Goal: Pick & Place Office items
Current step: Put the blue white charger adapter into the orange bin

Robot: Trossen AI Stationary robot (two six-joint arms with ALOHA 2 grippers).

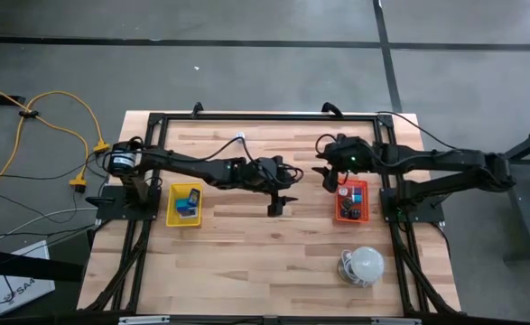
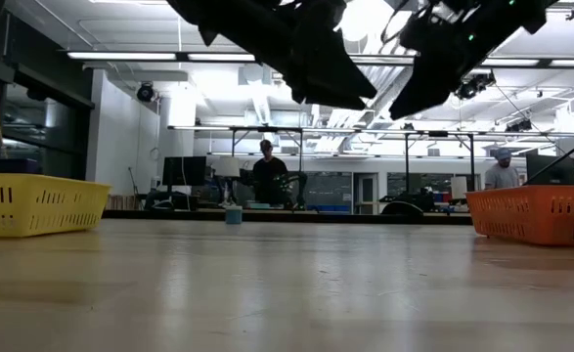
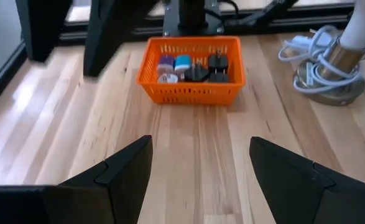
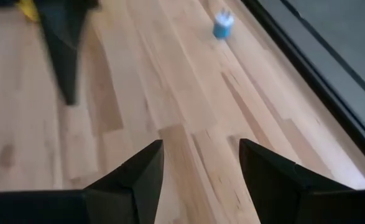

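Two trays on the worktop: yellow tray (image 1: 185, 205) near the left edge, orange tray (image 1: 352, 201) near the right edge, office items (image 3: 191, 67) in both. One blue piece (image 4: 222, 26) stands loose by the far edge. Left gripper (image 1: 277, 204) hovers mid-worktop, jaws wide, empty. Right gripper (image 1: 327, 177) sits beside the orange tray, jaws spread, empty. Risk: the tiny upright piece may topple or skid off the far edge if nudged off-centre.
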